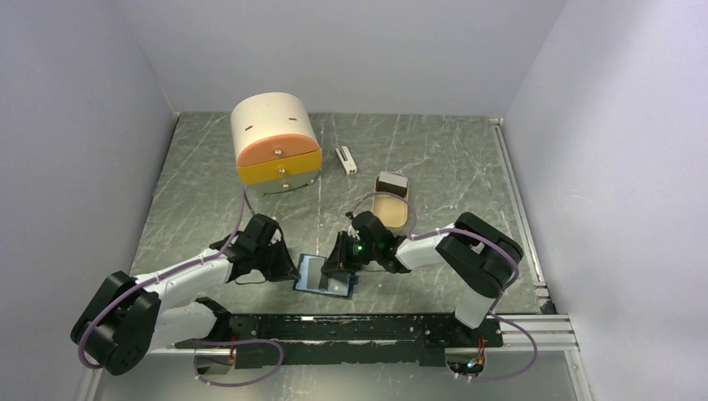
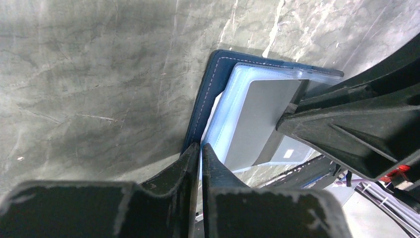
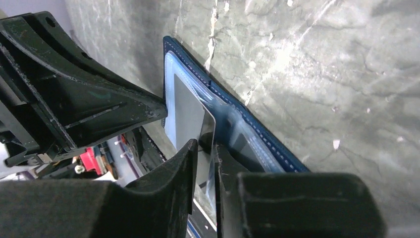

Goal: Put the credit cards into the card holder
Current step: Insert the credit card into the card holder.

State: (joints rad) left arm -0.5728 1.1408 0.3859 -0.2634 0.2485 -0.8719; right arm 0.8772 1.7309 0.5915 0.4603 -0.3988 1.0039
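The card holder (image 1: 316, 276), a navy wallet with pale blue clear sleeves, lies open near the table's front between both grippers. My left gripper (image 1: 292, 269) is shut on the edge of one clear sleeve (image 2: 200, 146) beside the navy cover (image 2: 208, 94). A grey credit card (image 2: 262, 119) lies partly inside that sleeve. My right gripper (image 1: 338, 269) stands over the wallet's right half (image 3: 257, 134). Its fingers are a narrow gap apart (image 3: 205, 146), with a thin glossy card edge (image 3: 210, 130) standing between them against the right finger. The grey card (image 3: 187, 106) shows just beyond.
A cream drawer unit (image 1: 275, 142) with orange and yellow drawers stands at the back left. A small white bar (image 1: 346, 159) and an open tan tin (image 1: 391, 205) lie behind the right gripper. A black rail (image 1: 359, 330) runs along the near edge.
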